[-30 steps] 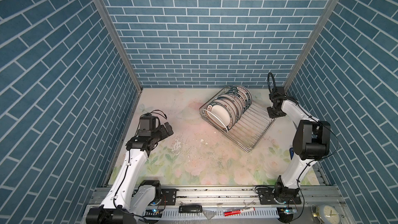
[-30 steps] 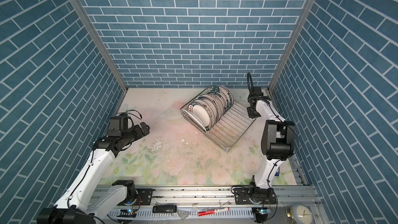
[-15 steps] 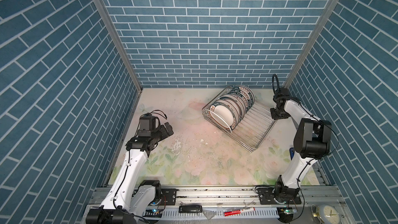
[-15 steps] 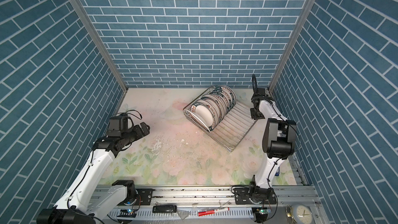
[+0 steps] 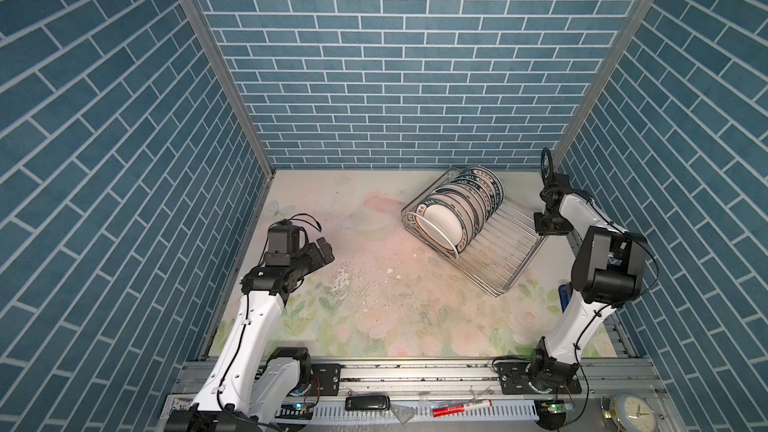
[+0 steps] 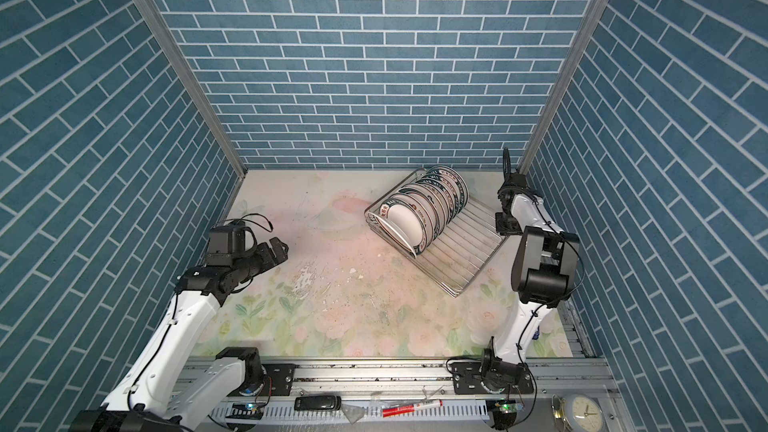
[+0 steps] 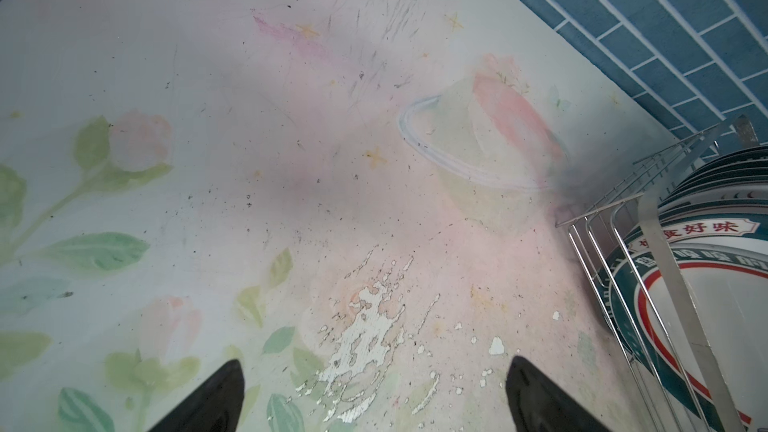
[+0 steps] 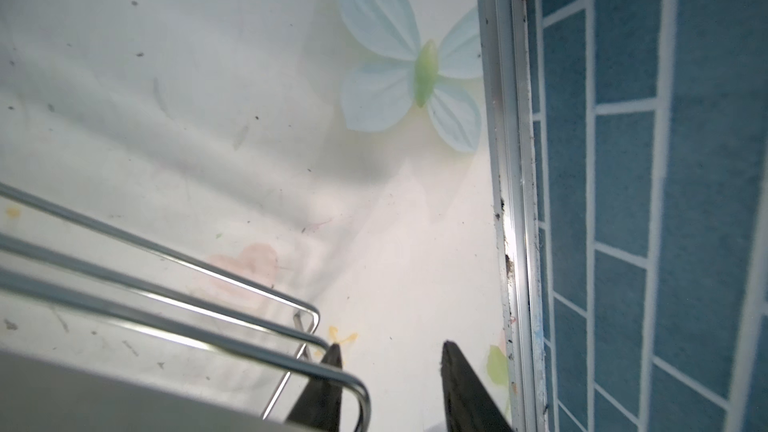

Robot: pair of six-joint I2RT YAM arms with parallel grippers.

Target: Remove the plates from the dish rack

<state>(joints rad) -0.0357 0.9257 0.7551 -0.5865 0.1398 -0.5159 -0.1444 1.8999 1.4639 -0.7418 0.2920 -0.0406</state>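
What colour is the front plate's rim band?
The front plate has a dark green rim band; left wrist view.

I see the counter (image 5: 374, 297), a pale sheet printed with pastel flowers, scuffed and peeling white near its middle. The wire dish rack (image 5: 505, 253) stands on it toward the far right corner, set askew.

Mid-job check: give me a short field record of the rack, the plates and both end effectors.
rack: right rear of table, set askew
plates: all in rack, on edge in one row at its far end; none on table
left end effector: open, empty, above table left of rack, apart from it
right end effector: open, empty, at rack's right corner; jaws either side of the corner wire, contact unclear
progress: no plate unloaded yet
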